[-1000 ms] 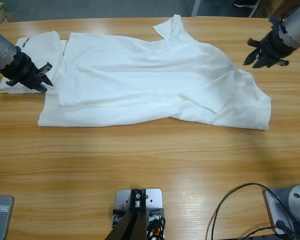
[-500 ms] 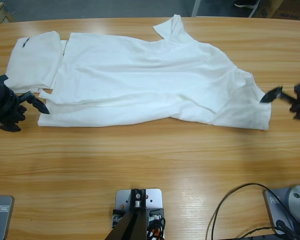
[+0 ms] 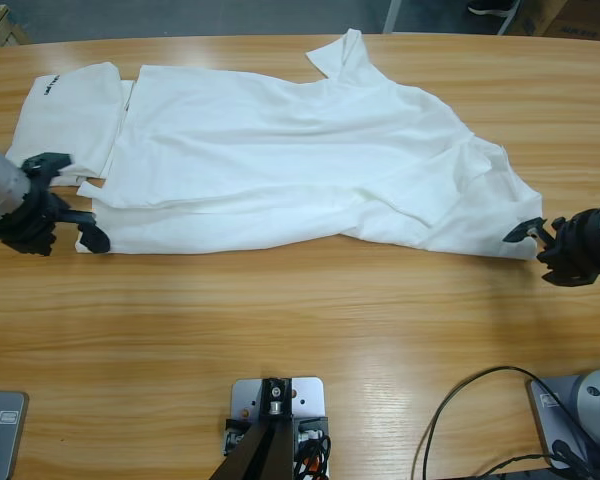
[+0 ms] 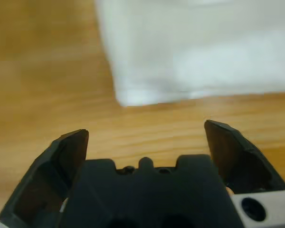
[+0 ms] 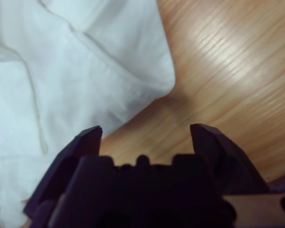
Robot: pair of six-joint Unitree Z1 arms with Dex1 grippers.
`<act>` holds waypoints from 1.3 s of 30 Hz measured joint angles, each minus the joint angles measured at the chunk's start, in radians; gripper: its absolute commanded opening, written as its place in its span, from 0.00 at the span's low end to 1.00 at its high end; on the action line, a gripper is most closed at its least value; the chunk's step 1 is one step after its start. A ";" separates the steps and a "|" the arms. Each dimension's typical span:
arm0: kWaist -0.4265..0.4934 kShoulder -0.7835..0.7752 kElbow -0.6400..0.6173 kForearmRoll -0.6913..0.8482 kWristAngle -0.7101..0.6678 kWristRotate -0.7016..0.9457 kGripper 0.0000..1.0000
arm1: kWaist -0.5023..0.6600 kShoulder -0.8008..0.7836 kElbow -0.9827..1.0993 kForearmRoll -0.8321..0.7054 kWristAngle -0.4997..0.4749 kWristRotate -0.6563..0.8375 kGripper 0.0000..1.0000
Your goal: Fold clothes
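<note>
Left gripper [image 3: 80, 228] jaws spread, at near-left hem corner | right gripper [image 3: 540, 238] jaws spread, at near-right corner | spread T-shirt [image 3: 310, 160] mid-table, overlapping folded T-shirt [image 3: 65, 115] far-left | judged light, limp, slides easily; pinch hem corners.

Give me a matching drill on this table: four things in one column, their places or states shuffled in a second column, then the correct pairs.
Things:
1. spread T-shirt
2. folded T-shirt
3. left gripper
4. right gripper

Places or states:
A. open, at the spread shirt's near right corner
B. at the table's far left, black lettering showing
C. open, at the spread shirt's near left corner
D. lying across the middle of the table

Pairs: 1-D, 2-B, 3-C, 4-A
</note>
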 measured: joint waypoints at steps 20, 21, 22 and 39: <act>-0.120 0.030 0.153 -0.248 0.103 0.942 0.91 | 0.035 0.048 0.038 -0.115 0.000 0.030 0.77; -0.124 0.023 0.158 -0.257 0.125 0.950 0.89 | 0.036 0.049 0.038 -0.118 0.000 0.030 0.77; -0.125 0.018 0.165 -0.263 0.145 0.957 0.87 | 0.038 0.050 0.038 -0.120 0.000 0.030 0.77; -0.128 0.024 0.191 -0.325 0.212 0.957 0.32 | 0.055 0.097 0.041 -0.173 0.000 0.030 0.69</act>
